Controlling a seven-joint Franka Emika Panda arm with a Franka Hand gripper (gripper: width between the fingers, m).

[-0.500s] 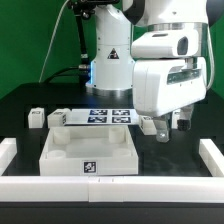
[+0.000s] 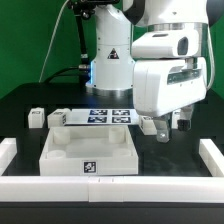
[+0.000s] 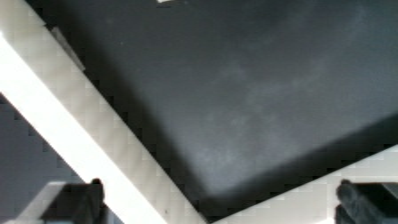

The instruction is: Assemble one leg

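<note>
A robotics lab: black table (image 2: pixel 20 102), tagged marker board (image 2: pixel 108 116), green backdrop (image 2: pixel 30 35)

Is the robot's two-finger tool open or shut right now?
Open: the wrist view shows the tool's two dark fingers far apart, gripping nothing.

Tray-like part (image 2: pixel 88 150) sits centre-front on the table (image 2: pixel 30 98). The marker board (image 2: pixel 105 115) lies flat just behind it. Outer leg (image 2: pixel 36 118) and inner leg (image 2: pixel 57 118) stand side by side off the board's end at the exterior view's left. A small block (image 2: pixel 148 124) sits at the board's other end, just beside the gripper (image 2: pixel 170 126). The rail (image 2: pixel 110 183) runs along the front, before the tray-like part.
</note>
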